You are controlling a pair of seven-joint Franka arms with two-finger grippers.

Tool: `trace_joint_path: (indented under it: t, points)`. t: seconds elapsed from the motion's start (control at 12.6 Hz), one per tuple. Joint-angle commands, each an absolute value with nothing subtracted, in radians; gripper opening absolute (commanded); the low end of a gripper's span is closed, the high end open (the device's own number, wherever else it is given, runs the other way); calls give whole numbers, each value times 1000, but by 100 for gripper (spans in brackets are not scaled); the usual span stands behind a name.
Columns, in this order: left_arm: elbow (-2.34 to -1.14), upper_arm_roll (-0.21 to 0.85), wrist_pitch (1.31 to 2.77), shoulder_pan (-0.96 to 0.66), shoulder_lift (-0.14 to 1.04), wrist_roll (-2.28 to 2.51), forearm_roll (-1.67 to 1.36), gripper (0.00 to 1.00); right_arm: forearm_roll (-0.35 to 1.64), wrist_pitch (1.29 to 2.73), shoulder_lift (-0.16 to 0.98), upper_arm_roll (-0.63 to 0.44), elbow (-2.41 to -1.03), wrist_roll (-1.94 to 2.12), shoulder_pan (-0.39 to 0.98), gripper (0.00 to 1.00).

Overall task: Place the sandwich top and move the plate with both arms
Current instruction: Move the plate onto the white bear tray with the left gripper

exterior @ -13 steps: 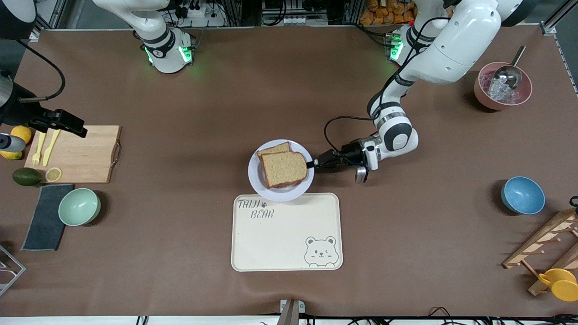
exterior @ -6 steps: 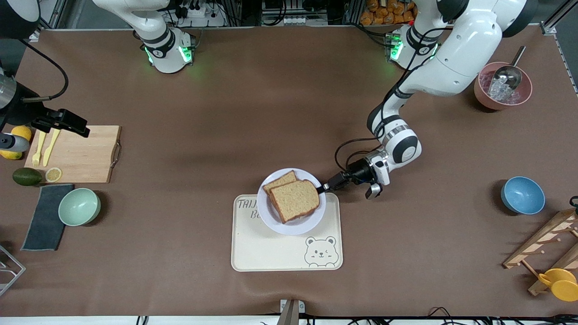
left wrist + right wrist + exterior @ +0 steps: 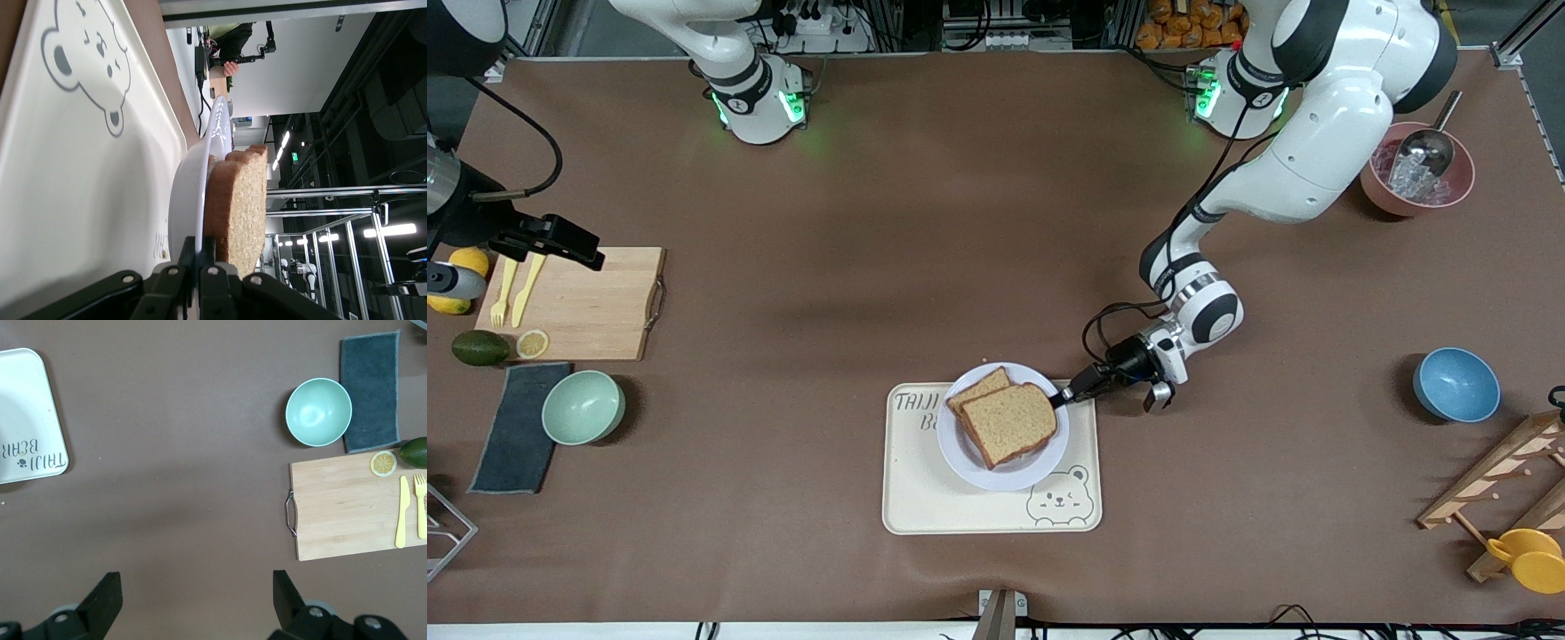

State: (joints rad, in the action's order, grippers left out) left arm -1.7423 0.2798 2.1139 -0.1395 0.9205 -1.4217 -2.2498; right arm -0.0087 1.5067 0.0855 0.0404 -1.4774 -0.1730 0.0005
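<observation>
The left gripper (image 3: pixel 1064 396) has its fingers clamped on the rim of the lavender-grey plate (image 3: pixel 996 471), which sits over the cream tray (image 3: pixel 960 511) lettered "TAIJI BEAR" beside a bear drawing. The sandwich top (image 3: pixel 1010 423) lies on the plate above another slice. The right gripper (image 3: pixel 197 597) waits, fingers apart, above the counter (image 3: pixel 960 222) near the wooden cutting board (image 3: pixel 578 307).
</observation>
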Motion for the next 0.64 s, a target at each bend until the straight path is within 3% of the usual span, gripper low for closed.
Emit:
trace_joint_path:
  t: [0.0,0.56]
  points:
    - [-1655,282,2147,-163,988,-1457,-2289,0,-17,1508,61,35,-1497,-195,14,100]
    - [-1624,265,2197,-187,1008,-1457,-2292,0,-17,1506,61,35,-1497,-193,18,100]
